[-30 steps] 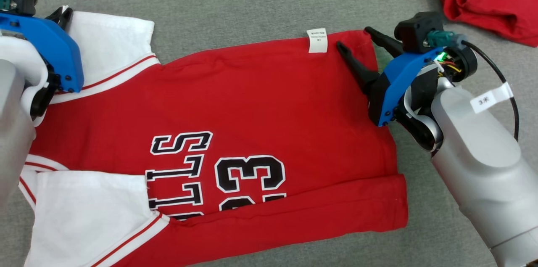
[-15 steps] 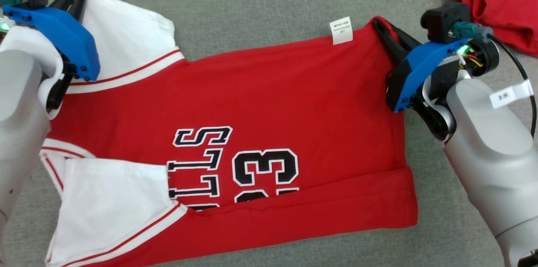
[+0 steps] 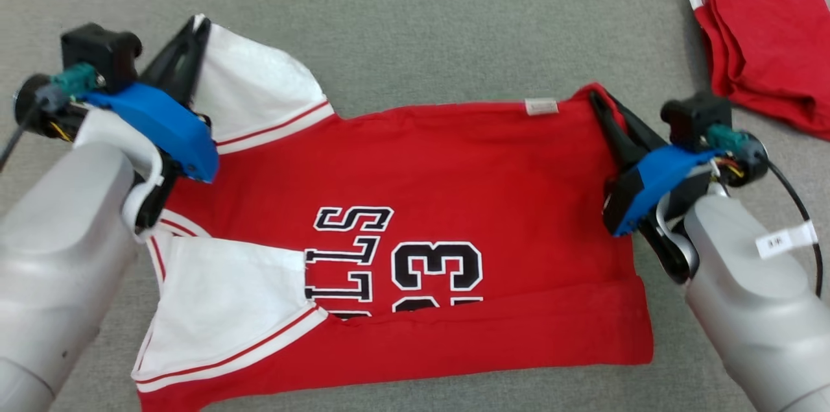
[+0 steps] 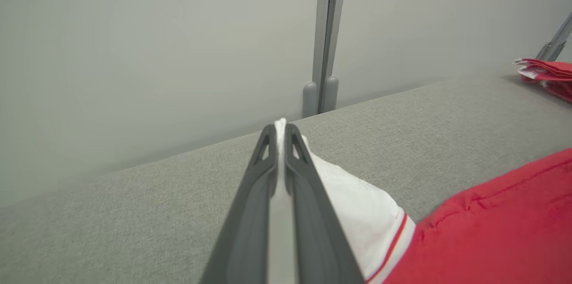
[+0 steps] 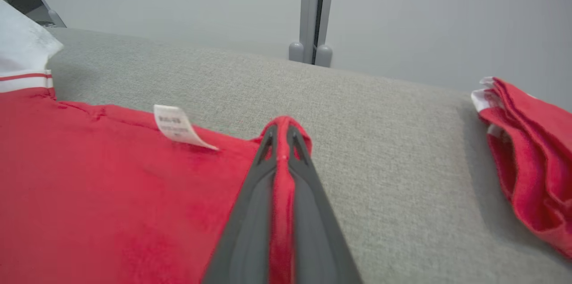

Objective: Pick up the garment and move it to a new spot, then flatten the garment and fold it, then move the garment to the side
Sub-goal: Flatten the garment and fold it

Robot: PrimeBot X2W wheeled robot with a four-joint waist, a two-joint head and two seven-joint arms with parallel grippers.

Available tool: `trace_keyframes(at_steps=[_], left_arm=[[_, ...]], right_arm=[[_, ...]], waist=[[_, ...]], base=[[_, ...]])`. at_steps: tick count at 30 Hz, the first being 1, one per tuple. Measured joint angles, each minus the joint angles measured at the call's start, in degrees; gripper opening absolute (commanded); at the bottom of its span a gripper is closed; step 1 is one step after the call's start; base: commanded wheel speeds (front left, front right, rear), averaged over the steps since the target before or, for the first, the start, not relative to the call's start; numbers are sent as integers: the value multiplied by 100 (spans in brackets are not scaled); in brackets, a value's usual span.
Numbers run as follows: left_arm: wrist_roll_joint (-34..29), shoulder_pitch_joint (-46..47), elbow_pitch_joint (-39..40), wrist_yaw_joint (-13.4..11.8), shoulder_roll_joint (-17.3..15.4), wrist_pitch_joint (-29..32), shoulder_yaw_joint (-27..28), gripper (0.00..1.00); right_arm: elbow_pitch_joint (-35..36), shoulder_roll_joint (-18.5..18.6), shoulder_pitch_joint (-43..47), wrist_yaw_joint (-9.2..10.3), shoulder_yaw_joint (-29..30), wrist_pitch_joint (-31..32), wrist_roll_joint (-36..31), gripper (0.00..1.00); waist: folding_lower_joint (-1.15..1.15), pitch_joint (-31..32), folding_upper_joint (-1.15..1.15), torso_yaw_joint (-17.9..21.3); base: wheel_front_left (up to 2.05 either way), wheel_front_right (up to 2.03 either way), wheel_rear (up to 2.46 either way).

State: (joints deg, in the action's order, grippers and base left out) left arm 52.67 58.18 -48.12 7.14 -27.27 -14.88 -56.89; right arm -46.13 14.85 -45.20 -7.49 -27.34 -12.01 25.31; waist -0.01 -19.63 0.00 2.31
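Grey woven padding (image 3: 415,29) spreads under everything and runs back to a pale wall (image 4: 134,51), where a grey upright post (image 4: 324,38) stands at the far edge. On the padding lies the garment (image 3: 493,165), a red jersey with white sleeves. It is spread sideways across the middle, sleeves towards the robot's left and hem towards its right. Its near left corner is cut off by the bottom of the head view.

The left forearm (image 3: 58,256) covers the jersey's left end, so the neckline cannot be made out. The right forearm (image 3: 758,308) runs out of the lower right corner. A folded red cloth (image 3: 765,55) sits well apart at the far right, clipped by the frame edge.

The near strip of the jersey is folded up over its front and hides the lower part of the black-and-white lettering (image 3: 402,263).

The left gripper (image 3: 200,24) has its fingers pressed together on the tip of the far white sleeve (image 3: 259,87). In the left wrist view, white cloth shows in the slit between them (image 4: 279,128).

The right gripper (image 3: 595,97) pinches the far right corner of the hem, and a ridge of red cloth runs between its fingers (image 5: 281,126). Both pinched corners are clear of the padding.

A small white label (image 3: 541,106) sits on the far edge near that gripper, its print too small to read.
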Motion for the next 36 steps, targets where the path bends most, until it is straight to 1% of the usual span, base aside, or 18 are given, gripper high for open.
trace_keyframes(at_steps=[2,4,9,15,20,24,30,31,32,33,36], left_arm=[[-102,-248,426,-98,-29,-4,256,0],[-204,-557,838,-223,-123,-11,534,0],[-491,-1633,1876,-567,-334,-11,1193,0],[-697,-2769,2810,-870,-392,-11,1680,0],[-779,-3632,3296,-1109,-410,-11,2025,0],[-838,-4136,3453,-1216,-325,-11,2207,0],[-899,-4549,3393,-1211,-178,-11,2461,0],[-895,-4613,3367,-1201,-132,-11,2495,0],[-906,-4654,3330,-1165,-98,-11,2515,27],[-978,-4685,3305,-1168,-67,-11,2586,100],[-1290,-4777,3337,-1211,74,-11,2974,100]], right_arm=[[82,58,209,0,44,-120,9,0],[174,92,421,0,88,-182,12,0],[467,155,948,0,250,-270,14,0],[750,159,1498,0,523,-288,14,0],[1047,115,1933,0,766,-296,16,0],[1233,57,2270,1,973,-297,49,0],[1427,-69,2675,0,1143,-296,65,0],[1439,-104,2728,0,1169,-297,103,9],[1458,-133,2791,1,1171,-296,146,63],[1485,-169,2847,1,1181,-297,189,100],[1670,-174,2975,1,1263,-296,208,100]], waist=[[0,83,0,-69],[0,164,0,-120],[0,353,0,-196],[0,522,0,-293],[0,630,-1,-315],[0,685,0,-341],[0,735,0,-356],[0,750,0,-355],[0,765,0,-351],[1,783,0,-346],[0,845,0,-317]], base=[[0,0,0],[0,0,0],[0,0,0],[0,0,0],[0,0,0],[0,0,0],[0,0,0],[0,0,0],[0,0,0],[0,0,0],[0,0,0]])
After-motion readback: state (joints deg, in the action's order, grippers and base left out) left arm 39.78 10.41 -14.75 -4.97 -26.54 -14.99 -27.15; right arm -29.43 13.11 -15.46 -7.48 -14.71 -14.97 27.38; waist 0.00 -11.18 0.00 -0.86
